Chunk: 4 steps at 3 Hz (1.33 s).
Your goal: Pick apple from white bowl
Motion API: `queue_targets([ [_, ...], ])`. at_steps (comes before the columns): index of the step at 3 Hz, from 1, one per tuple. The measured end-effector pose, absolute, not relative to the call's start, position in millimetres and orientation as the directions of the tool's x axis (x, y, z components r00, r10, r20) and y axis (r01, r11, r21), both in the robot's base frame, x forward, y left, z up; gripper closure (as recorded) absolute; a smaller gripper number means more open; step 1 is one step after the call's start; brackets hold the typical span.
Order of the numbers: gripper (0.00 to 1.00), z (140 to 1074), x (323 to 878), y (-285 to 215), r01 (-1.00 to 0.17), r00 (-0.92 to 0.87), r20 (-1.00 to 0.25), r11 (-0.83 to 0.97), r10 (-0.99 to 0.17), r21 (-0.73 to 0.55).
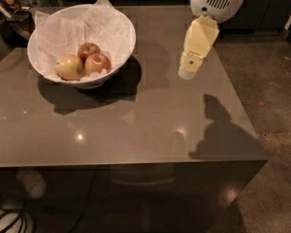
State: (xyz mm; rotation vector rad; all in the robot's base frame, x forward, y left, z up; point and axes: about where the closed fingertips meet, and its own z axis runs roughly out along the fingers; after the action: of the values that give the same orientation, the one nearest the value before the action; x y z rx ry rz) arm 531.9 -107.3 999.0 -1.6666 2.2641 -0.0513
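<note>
Three apples (98,63) - two reddish, one yellow-green - lie touching in the paper-lined (103,18) white bowl (127,30) at the table's (136,125) far left. The gripper (186,72) hangs well apart to the right, over the tabletop - whether clenched or released, I cannot tell.

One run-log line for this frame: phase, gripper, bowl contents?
phase: approach | gripper: over table, right of white bowl, not touching it | apples: three in bowl on crumpled paper | pick: not yet done

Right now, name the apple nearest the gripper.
The front red apple, rightmost in the white bowl; the gripper hangs to its right, over the table.
</note>
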Motion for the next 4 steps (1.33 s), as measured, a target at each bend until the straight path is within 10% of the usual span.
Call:
queue_targets([
  [4,0.00,989.0,582.8,-13.5,-0.958,-0.136,-0.198,0.179,-0.971,-0.224],
])
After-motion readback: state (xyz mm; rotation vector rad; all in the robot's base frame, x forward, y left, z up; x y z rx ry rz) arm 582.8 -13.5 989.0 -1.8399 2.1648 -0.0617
